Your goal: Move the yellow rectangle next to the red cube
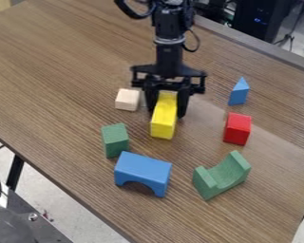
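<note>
The black gripper [166,113] hangs down over the upper middle of the table, at the far end of the yellow rectangular block [163,124]. The block's long side runs from beneath the gripper toward the camera, and its near end stands out in front. Whether it rests on the table or is slightly raised, I cannot tell. To the right, apart from the block and the gripper, stands the red cube [237,128], with bare wood between it and the yellow block.
A cream block [127,99] sits just left of the gripper. Nearer the camera are a green block [115,140], a blue arch [142,172] and a green curved block [222,175]. A blue triangle [239,91] stands behind the red cube. The wooden table [59,61] has a dark far edge.
</note>
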Robot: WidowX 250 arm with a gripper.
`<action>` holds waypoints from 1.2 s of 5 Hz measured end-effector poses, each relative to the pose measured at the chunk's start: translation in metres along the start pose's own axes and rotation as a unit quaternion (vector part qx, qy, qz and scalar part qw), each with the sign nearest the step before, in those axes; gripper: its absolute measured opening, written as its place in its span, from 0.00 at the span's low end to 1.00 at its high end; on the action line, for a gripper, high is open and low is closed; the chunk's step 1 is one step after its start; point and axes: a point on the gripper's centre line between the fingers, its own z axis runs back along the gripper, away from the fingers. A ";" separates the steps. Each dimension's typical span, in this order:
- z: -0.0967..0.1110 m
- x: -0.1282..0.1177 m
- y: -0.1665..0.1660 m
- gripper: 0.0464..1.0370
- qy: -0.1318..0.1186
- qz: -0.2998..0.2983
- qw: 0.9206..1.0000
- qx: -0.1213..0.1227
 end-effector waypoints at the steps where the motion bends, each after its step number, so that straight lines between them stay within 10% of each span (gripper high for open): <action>1: 0.012 0.006 -0.023 0.54 -0.021 -0.046 0.999 -0.003; 6: -0.009 0.034 -0.043 0.58 0.025 -0.078 0.997 0.008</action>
